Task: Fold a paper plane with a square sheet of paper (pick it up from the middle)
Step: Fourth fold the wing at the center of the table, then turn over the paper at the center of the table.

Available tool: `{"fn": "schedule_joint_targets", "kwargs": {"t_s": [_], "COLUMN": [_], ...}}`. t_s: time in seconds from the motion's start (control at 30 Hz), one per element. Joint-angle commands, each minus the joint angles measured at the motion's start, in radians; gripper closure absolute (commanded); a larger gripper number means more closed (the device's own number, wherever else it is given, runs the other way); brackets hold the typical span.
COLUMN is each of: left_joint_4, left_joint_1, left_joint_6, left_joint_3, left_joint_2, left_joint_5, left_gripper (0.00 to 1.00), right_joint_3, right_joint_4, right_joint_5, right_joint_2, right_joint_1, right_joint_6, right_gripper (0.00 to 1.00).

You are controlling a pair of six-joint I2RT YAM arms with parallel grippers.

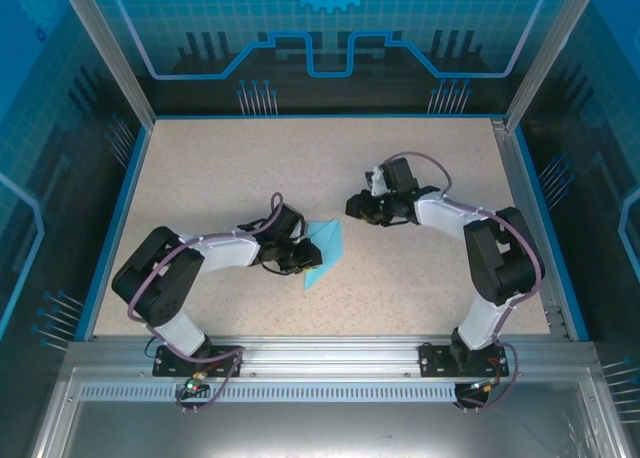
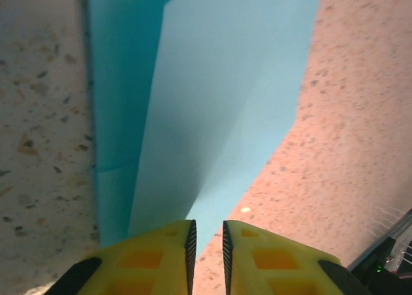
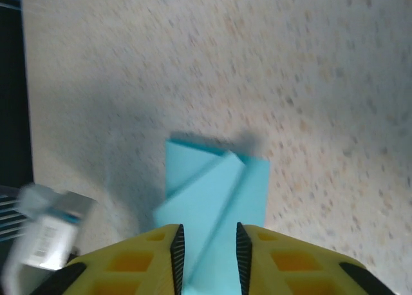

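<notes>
Partly folded paper (image 1: 328,244) — left end effector (image 2: 208,238) beside.

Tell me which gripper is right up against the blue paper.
The left gripper: it sits at the folded paper's edge, while the right gripper hangs apart from it.

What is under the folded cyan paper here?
The folded cyan paper lies on the speckled table, which shows beside it. In the left wrist view, a lower paper layer shows under the top flap. The tabletop directly beneath is covered.
</notes>
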Motion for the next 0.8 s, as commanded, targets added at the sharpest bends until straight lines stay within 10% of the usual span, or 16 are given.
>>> {"fn": "schedule_joint_targets", "kwargs": {"t_s": [0.0, 0.77], "left_joint_4": [-0.076, -0.206], "left_joint_1": [-0.004, 0.044], "left_joint_6": [0.027, 0.074], "left_joint_3": [0.062, 0.079], "left_joint_2": [-0.044, -0.135], "left_joint_5": [-0.022, -0.146], "left_gripper": [0.77, 0.62], "right_joint_3": [-0.055, -0.133], "right_joint_4": [-0.034, -0.046], "right_joint_5": [-0.004, 0.034], "right_joint_2": [-0.020, -0.040], "right_joint_1": [0.022, 0.109], "right_joint_6": [0.041, 0.181], "right_gripper": [0.69, 0.64]}}
